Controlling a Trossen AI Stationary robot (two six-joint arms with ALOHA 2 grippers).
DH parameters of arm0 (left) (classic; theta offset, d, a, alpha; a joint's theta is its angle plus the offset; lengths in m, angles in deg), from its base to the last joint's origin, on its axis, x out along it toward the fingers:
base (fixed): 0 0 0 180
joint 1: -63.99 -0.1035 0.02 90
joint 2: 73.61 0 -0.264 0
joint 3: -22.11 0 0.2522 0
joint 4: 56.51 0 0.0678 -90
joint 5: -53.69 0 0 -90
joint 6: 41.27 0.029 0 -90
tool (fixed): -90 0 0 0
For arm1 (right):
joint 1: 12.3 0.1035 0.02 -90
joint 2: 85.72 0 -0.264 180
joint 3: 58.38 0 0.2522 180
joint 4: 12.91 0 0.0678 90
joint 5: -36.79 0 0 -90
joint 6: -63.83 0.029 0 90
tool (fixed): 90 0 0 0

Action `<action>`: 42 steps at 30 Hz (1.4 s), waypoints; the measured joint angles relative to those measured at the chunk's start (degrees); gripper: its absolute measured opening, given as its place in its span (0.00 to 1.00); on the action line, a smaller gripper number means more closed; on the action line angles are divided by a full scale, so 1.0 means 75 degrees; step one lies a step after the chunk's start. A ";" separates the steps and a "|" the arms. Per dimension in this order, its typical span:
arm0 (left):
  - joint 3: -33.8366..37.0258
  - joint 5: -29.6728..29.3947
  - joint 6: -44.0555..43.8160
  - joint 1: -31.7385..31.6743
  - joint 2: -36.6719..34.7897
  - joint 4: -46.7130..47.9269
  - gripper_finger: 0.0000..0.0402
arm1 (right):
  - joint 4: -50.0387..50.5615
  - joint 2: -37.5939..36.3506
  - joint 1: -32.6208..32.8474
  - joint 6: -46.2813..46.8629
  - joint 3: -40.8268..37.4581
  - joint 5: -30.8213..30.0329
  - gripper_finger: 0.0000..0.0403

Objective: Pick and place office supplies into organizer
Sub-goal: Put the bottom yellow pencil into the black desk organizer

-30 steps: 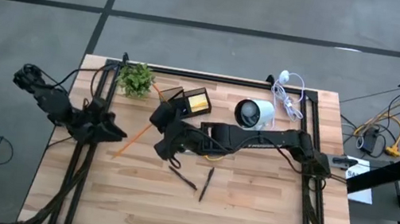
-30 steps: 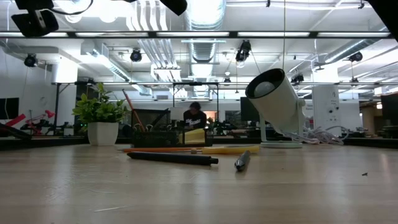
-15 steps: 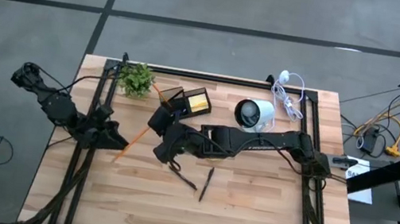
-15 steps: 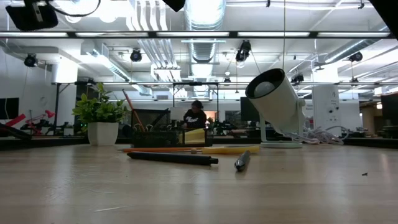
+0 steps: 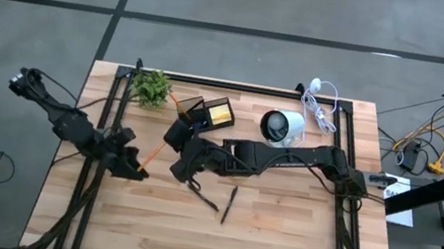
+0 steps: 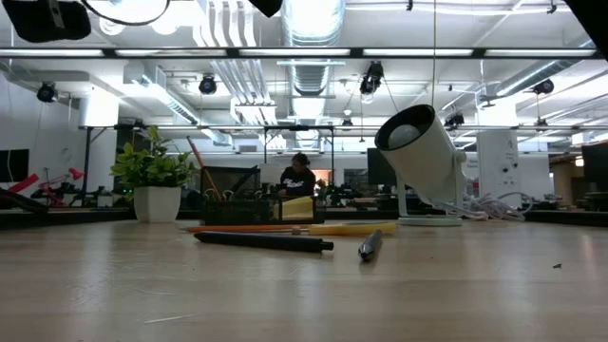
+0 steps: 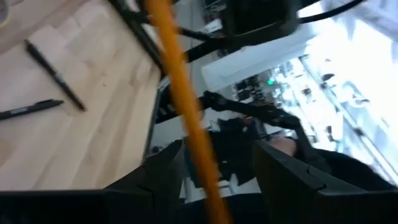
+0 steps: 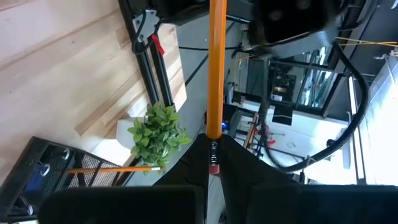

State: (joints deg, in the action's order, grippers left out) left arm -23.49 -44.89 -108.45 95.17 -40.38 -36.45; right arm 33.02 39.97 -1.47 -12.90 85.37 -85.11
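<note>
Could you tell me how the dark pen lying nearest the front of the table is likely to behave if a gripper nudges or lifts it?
The dark pen looks slim and straight, so it is probably stiff and light. It lies flat on the smooth wooden table, so a sideways nudge would likely roll or skid it. Its thin barrel may slip from a loose pinch.

Counts on the desk

2 dark pens [image 5: 208, 201] [image 5: 229, 204] loose on the wood; 2 orange pencils seen, one between the tools [image 5: 148, 156], one in the organizer [image 8: 109, 169]; 1 organizer [image 5: 204, 111]; 1 sticky-note block [image 5: 219, 116]; 1 plant [image 5: 150, 86]; 1 white lamp [image 5: 281, 128]; 1 white cable [image 5: 321, 105]; 2 arms.
</note>
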 joint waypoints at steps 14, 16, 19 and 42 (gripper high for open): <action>-0.0003 0.0309 -0.0001 -0.0373 0.0235 -0.0443 0.44 | -0.0038 0.0000 0.0218 -0.0185 0.0000 0.0065 0.03; -0.0003 0.0310 -0.0009 -0.0419 0.0151 -0.0443 0.44 | -0.0041 0.0000 0.0240 -0.0341 0.0000 0.0082 0.03; -0.0003 0.0309 -0.0191 -0.0482 0.0038 -0.0457 0.44 | -0.0079 0.0000 0.0262 -0.0376 0.0000 0.0085 0.03; 0.0000 0.0367 -0.0597 -0.0811 0.0249 -0.0644 0.13 | -0.0137 0.0000 0.0403 -0.0688 0.0000 0.0082 0.03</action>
State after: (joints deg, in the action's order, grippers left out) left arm -23.49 -42.14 -112.93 89.09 -38.52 -41.28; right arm 31.99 39.97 1.55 -18.06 85.37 -84.49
